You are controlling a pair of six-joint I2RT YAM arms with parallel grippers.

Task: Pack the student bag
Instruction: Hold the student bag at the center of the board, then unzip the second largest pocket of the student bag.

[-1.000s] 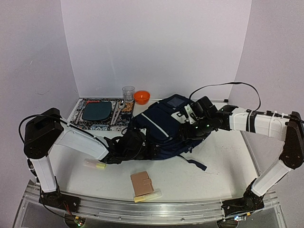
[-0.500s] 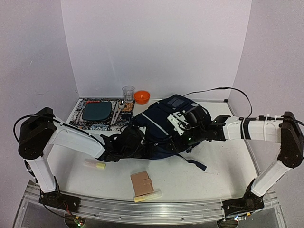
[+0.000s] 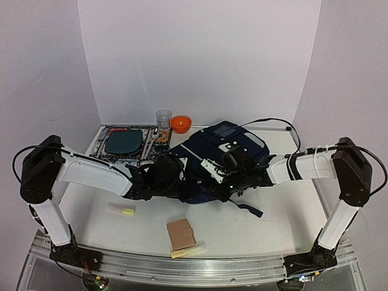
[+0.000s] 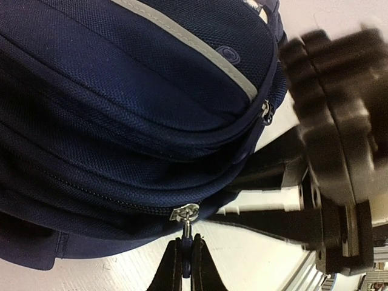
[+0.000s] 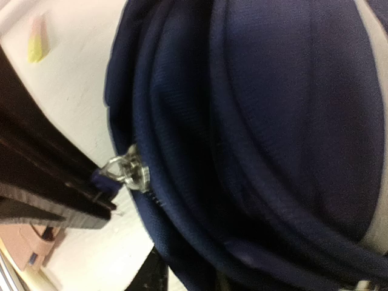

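The student bag (image 3: 206, 154), a navy backpack with a white stripe, lies flat mid-table. Its front edge fills the left wrist view (image 4: 121, 91). There my left gripper (image 4: 187, 257) is shut on the blue pull tab hanging from the silver zipper slider (image 4: 185, 213). My left gripper (image 3: 185, 190) sits at the bag's near edge. My right gripper (image 3: 219, 187) is just to its right, over the same edge. In the right wrist view a fold of the student bag (image 5: 254, 121) lies between the jaws, with one dark finger (image 5: 148, 273) showing beside it. The zipper slider (image 5: 128, 170) is close by.
A patterned placemat with a dark plate (image 3: 124, 142), a glass (image 3: 163, 118) and an orange bowl (image 3: 180, 124) stand at the back left. A pale marker (image 3: 121, 210), a tan wallet (image 3: 181, 233) and a yellow marker (image 3: 188, 250) lie near the front. A bag strap (image 3: 248, 207) trails right.
My right arm has swung left and down from the top of the bag to its near edge, and its jaws have closed in. My left gripper has shut on the zipper pull.
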